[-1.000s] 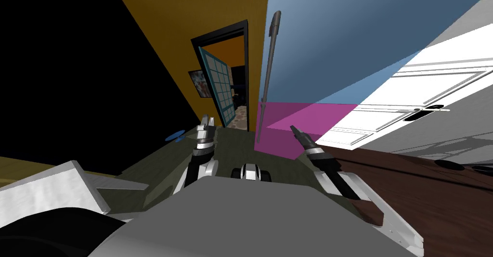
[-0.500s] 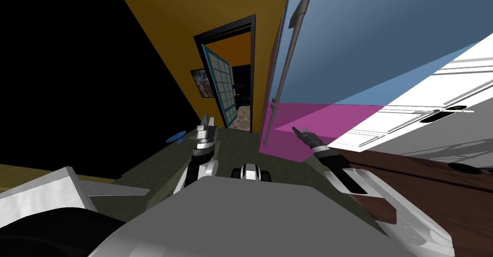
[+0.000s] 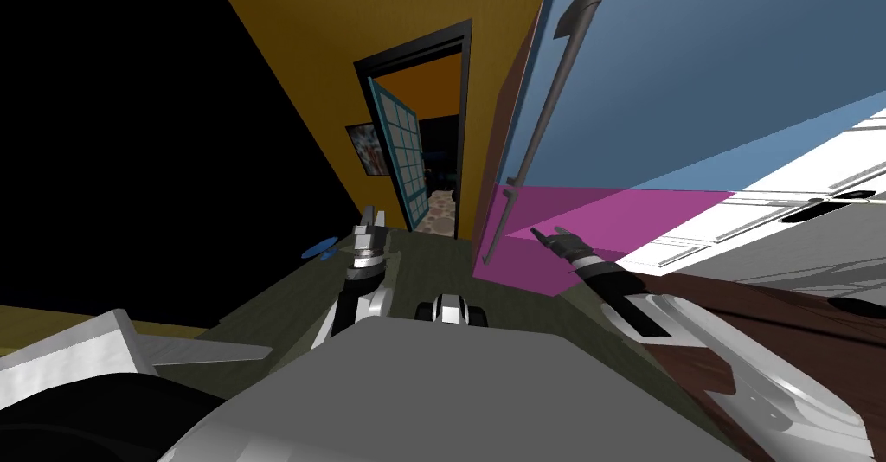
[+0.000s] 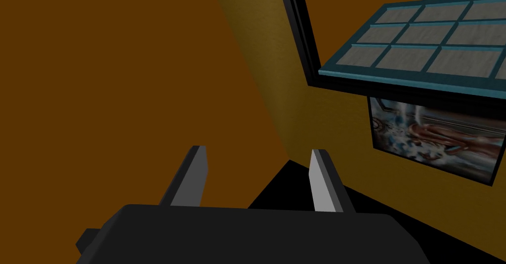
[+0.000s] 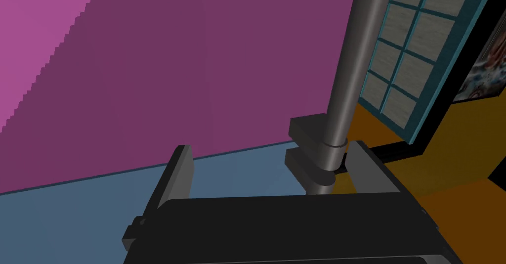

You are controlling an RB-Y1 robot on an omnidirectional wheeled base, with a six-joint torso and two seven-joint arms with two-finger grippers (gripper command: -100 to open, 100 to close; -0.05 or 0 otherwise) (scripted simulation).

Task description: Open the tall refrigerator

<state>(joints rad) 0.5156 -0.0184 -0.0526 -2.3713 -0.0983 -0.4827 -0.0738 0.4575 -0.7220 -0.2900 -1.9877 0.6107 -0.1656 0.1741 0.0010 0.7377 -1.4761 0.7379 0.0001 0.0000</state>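
**Right hand at the refrigerator's handles, both hands released**

- Far left: a black area beside the orange wall.
- Left gripper [image 3: 373, 221] is raised over the dark floor, well apart from the refrigerator. Its fingers [image 4: 323, 182] stand spread with nothing between them.
- Ahead: a black-framed doorway with a teal paned door [image 3: 398, 158] swung open and a framed picture [image 3: 368, 148] on the wall just beside it.
- The tall refrigerator [image 3: 692, 76] rises right of the doorway, blue door above and magenta door [image 3: 597, 214] below. A long grey handle [image 3: 554, 85] runs down the blue door's near edge.
- Right gripper [image 3: 543, 235] is up against the magenta door, near the seam between the two doors. Its fingers are parted. The lower handle [image 5: 353, 53] ends between them, close against one finger. I can't say whether they touch.
- Far right: a white panelled door above a brown floor [image 3: 779, 327].
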